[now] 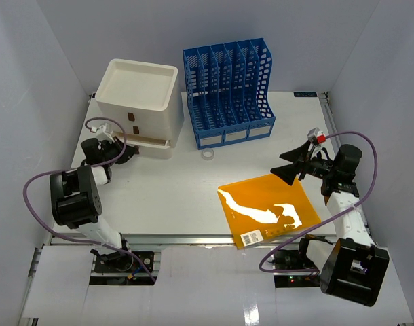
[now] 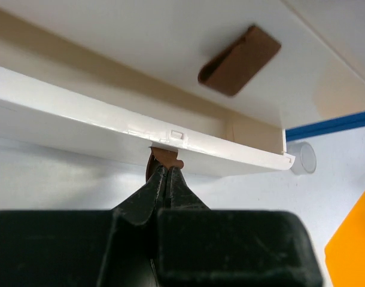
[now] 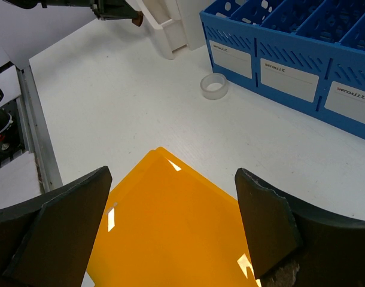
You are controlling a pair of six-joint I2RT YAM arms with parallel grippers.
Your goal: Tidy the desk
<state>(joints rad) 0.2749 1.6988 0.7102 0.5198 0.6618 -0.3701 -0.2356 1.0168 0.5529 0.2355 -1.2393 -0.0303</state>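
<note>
The white desk holds a white drawer unit at the back left. Its bottom drawer is pulled partly out. My left gripper is shut on the drawer's brown tab handle, and it shows in the top view at the drawer front. My right gripper is open and empty, hovering over the far corner of an orange folder lying at the front right. The folder fills the gap between the right fingers.
A blue file rack stands at the back centre. A clear tape roll lies in front of it, also in the right wrist view. A second brown handle sits on the upper drawer. Metal rails edge the desk.
</note>
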